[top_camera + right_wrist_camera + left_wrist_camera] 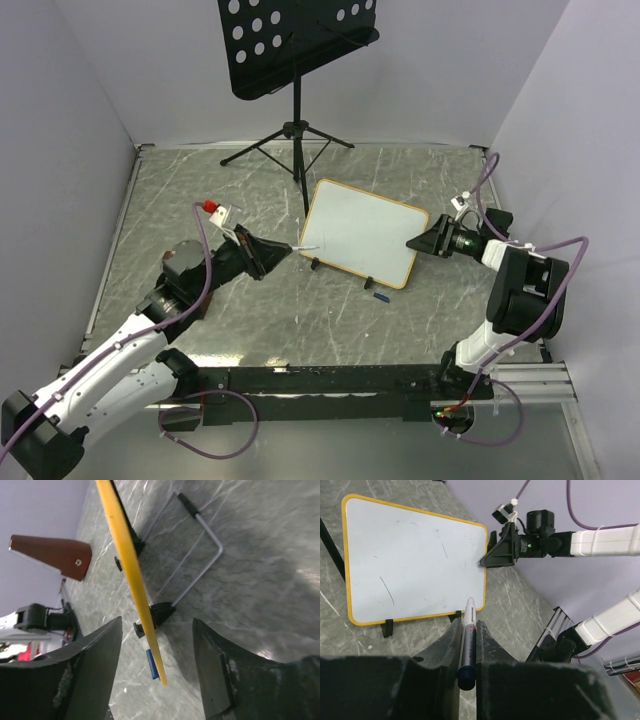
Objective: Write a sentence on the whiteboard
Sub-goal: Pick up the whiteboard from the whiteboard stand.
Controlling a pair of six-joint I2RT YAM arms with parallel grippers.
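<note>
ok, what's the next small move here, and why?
Probably close the right tool on the edge of the whiteboard. Its jaws stand open astride the frame, not gripping, while the left tool is shut on the marker, tip near the opposite edge. No words are written yet; bracing the board first should stop it sliding under the pen.

whiteboard [362, 233] stood on table [180, 190] | music stand [297, 60] behind it | left hand [283, 250] with marker [306, 246] at its left | right hand [412, 243] astride its right edge | small cylinder [381, 297] before it
</note>
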